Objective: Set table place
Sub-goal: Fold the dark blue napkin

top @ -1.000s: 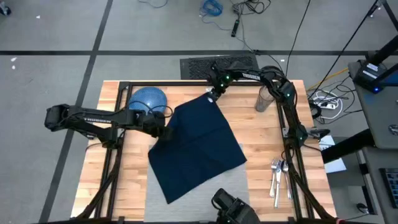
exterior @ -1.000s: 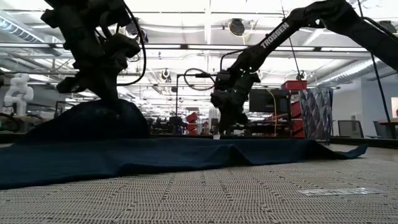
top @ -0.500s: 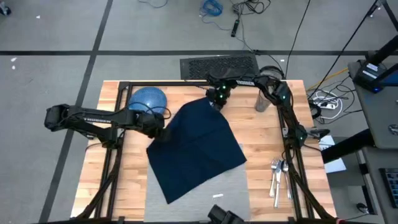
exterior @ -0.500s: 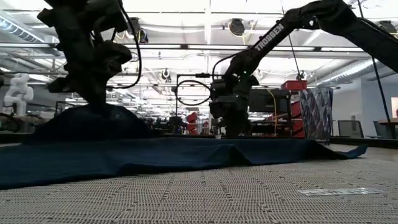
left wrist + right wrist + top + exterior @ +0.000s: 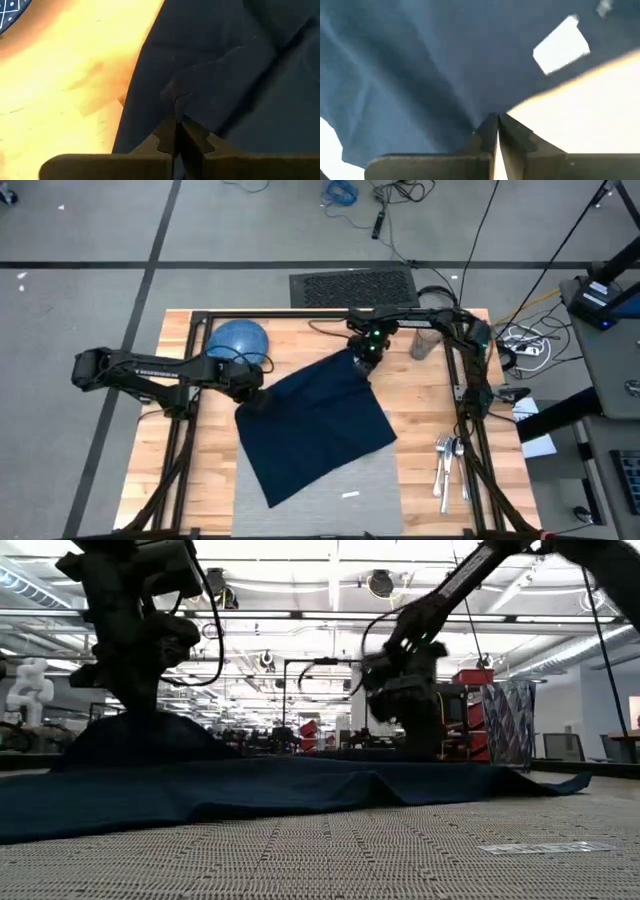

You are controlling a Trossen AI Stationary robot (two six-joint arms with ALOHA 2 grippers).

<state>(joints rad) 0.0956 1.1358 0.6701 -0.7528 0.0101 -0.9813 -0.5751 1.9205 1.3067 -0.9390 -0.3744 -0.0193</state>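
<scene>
Right pincer point(image 5: 366, 361), clenched on the napkin's point(image 5: 318, 420) far corner, has swung rightward and inward over the surface point(image 5: 210, 480) while my left pincer point(image 5: 252, 393) stays clamped on the far-left corner, so the placemat point(image 5: 350, 490) remains half-covered, laying unfinished.

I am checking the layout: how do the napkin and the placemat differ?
The napkin is dark navy and lies skewed; the placemat is light grey and square to the table. The napkin is pinched by both grippers; the placemat lies flat, untouched, partly under the napkin. Both are cloth.
</scene>
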